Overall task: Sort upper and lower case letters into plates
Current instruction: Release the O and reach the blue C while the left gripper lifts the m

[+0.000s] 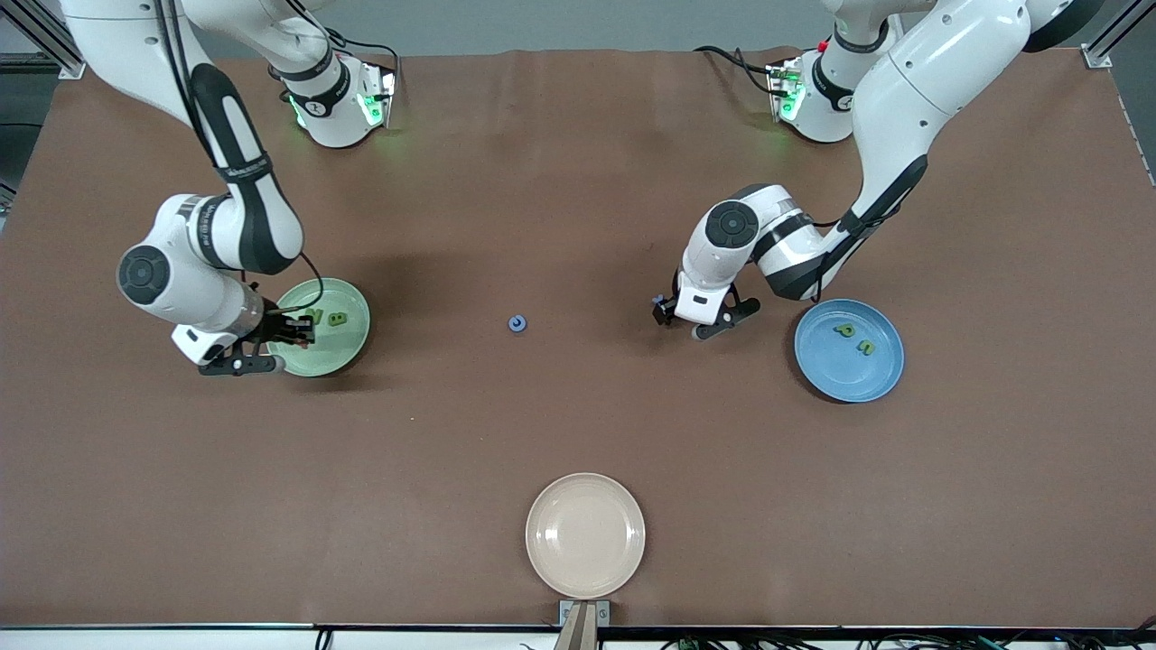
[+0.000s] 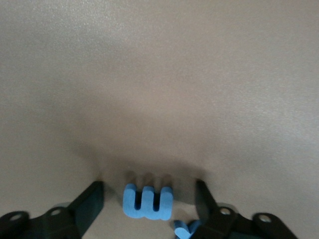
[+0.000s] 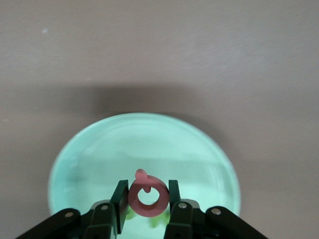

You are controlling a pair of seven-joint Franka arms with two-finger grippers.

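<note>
the beige plate [image 1: 585,534] is sitting nearest the camera, at the six o'clock edge of the table [image 1: 578,181], reading the front view as a clock with twelve toward the arms' bases.

the small blue c [image 1: 517,323] is lying alone on the table near its middle. at about nine o'clock from it, the pale green plate [image 1: 348,348] is lying toward the right arm's end, with a green n [image 1: 313,315] and a green b [image 1: 337,319] lying side by side in it. the right gripper [image 3: 147,196] is hanging over this plate, its fingers [image 3: 119,201] pressing in on both sides of the red q [image 3: 147,185] and holding it upright above the dish.

at about three o'clock from the c, the left gripper [image 2: 148,191] is standing low at the table, its jaws spread apart and straddling the blue m [image 2: 148,201], which is lying flat on the table with a gap on each side. another blue piece [image 2: 184,229] is lying just beside one finger; its letter is not readable.

further out at three o'clock, toward the left arm's end, the blue plate [image 1: 849,379] is holding a green p [image 1: 845,330] and a green u [image 1: 866,347], close together.
</note>
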